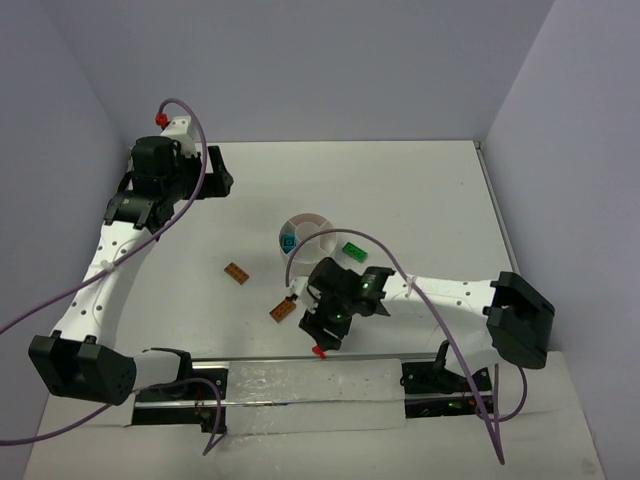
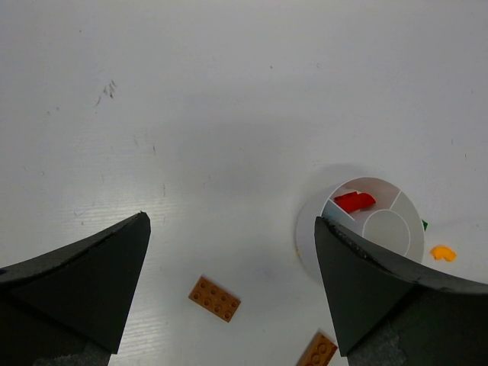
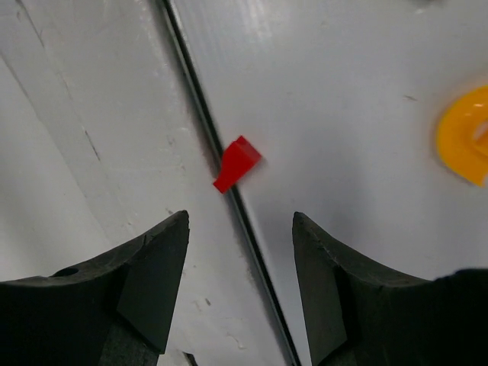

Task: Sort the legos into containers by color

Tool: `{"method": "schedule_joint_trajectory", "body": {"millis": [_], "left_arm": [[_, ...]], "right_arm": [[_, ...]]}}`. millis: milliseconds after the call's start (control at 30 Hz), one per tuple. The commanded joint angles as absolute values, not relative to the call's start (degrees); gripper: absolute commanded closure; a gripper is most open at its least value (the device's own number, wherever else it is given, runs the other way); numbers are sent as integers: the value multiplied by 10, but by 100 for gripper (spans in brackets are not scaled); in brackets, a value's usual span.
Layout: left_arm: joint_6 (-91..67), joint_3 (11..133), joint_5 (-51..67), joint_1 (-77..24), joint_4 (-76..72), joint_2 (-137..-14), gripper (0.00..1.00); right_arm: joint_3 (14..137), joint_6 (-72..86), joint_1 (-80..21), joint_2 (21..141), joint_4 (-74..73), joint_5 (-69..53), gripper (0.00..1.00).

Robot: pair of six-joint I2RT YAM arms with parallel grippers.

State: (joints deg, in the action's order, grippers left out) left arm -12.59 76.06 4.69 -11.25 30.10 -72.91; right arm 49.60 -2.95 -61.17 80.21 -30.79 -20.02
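1. Fingers of right gripper (image 3: 238, 223) spread, nothing between them; red lego (image 3: 237, 164) just ahead, lying on the dark seam (image 3: 191, 84)
2. Judgement: descend straight, straddle its narrow sides, avoid nudging it into the groove
3. Left gripper (image 2: 230, 223) open, empty; white dish (image 2: 307, 232) holds a red piece (image 2: 354, 200) in one wedge, the likely destination

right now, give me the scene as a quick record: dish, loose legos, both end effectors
dish: white dish, sectioned; red lego in one wedge, teal lego in another section
loose legos: green lego beside the dish; brown-orange lego; second brown-orange lego; yellow-orange lego; stray red lego lying on a dark seam
left end effector: open, empty, at the far left
right end effector: open, empty, over the stray red lego
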Motion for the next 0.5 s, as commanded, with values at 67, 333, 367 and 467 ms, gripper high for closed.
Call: {"method": "schedule_joint_trajectory", "body": {"millis": [67, 333, 367, 467], "left_arm": [[-115, 740, 44, -110, 298, -699, 1], [-99, 724, 27, -108, 284, -667, 1], [-99, 721, 25, -108, 284, -662, 1], [-99, 711, 22, -108, 287, -639, 1]], "right_arm": [[511, 26, -671, 828, -269, -138, 35], [531, 43, -679, 899, -274, -127, 35], [532, 43, -680, 905, -274, -127, 35], [547, 47, -681, 932, -281, -118, 36]]}}
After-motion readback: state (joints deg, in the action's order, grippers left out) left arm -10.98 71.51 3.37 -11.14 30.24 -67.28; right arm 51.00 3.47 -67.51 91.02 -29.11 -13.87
